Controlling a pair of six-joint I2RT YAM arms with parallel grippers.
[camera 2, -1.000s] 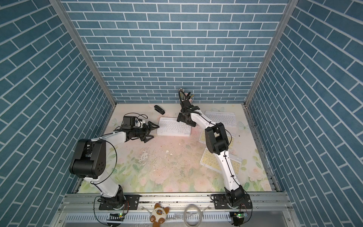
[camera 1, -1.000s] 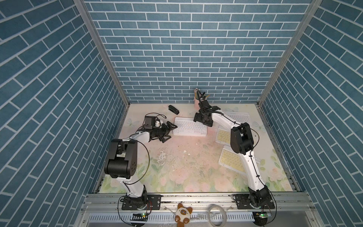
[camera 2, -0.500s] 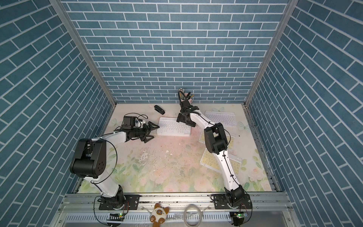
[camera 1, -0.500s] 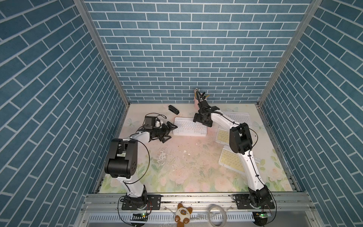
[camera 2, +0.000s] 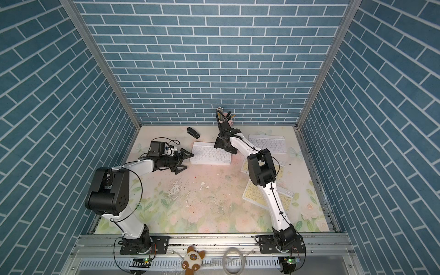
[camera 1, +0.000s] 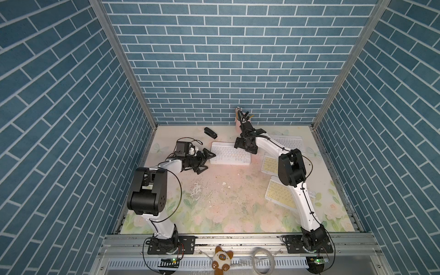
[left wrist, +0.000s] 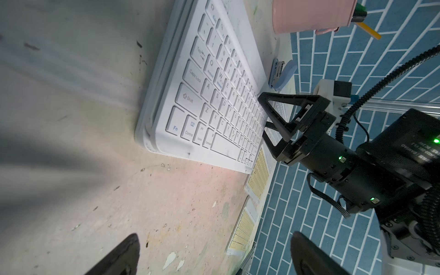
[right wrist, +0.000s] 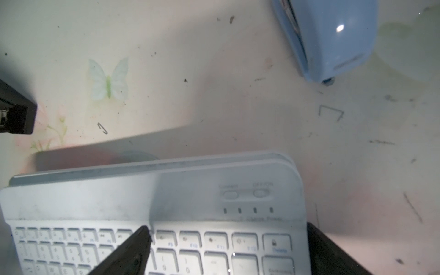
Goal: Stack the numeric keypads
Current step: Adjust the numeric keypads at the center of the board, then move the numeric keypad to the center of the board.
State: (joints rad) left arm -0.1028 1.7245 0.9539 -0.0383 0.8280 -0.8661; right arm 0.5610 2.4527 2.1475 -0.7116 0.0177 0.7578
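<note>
A tabletop (camera 1: 228,204) with a pale floral print sits inside blue brick-patterned walls. Toward the back, near the middle, a stack of white keypads (camera 1: 230,156) (camera 2: 210,156) lies flat. The wrist views show at least two layers, the upper one set slightly off the lower. A single white keypad (camera 1: 289,142) lies apart at the back on the robot's right. A pale yellow keypad (camera 1: 269,164) lies near the stack's right end, and a second pale yellow keypad (camera 1: 279,194) lies nearer the front. Both are partly hidden under the right arm.

The left fingers (camera 1: 209,153) hover at the stack's left short end, spread wide and holding nothing. Neither tip touches the stack's edge. The right fingers (right wrist: 128,257) are also spread wide and empty, poised at the stack's far right corner. One finger is over the top rows of keys and the other is past the short end.

A black stapler (camera 1: 210,132) lies behind the stack to the left. A pale blue stapler (right wrist: 328,38) lies just behind the stack's right corner. A pink cup (left wrist: 309,16) of pencils stands by the back wall.
</note>
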